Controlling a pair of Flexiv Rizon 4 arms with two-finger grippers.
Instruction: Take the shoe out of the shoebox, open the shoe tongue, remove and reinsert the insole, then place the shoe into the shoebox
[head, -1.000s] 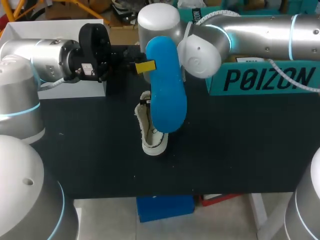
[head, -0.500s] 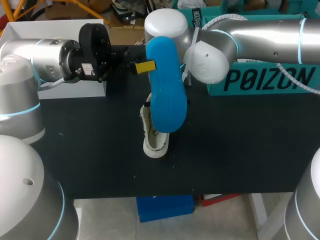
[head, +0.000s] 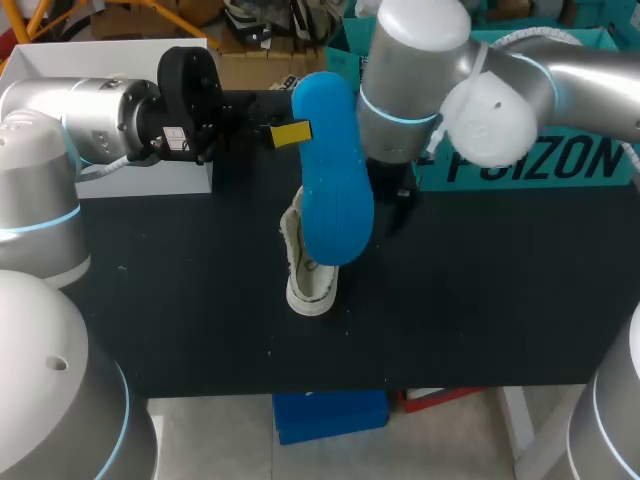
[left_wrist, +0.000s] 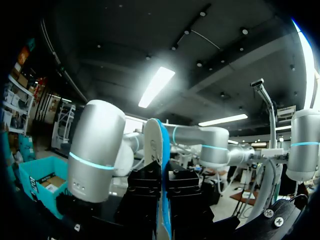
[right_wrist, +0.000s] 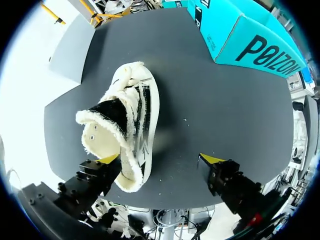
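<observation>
Insole (head: 333, 180) — pinched in left tool (left_wrist: 163, 197)

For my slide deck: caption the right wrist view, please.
Right hand open above the fleece-lined shoe on the black table, teal shoebox beyond.

Shoe (head: 308, 268): cream low-top with fleecy lining and black side stripes. It sits on the dark bench (head: 180, 300) near the middle, toe toward the far edge. The black-faced tongue is flared open, showing pale fleece.

Insole (head: 333, 170): bright blue and out of the shoe. Held upright above the shoe, gripped from both sides by the left hand (left_wrist: 163, 195).

Shoebox (head: 540, 160): teal with black lettering, at the bench's far right, well apart from the shoe.
</observation>
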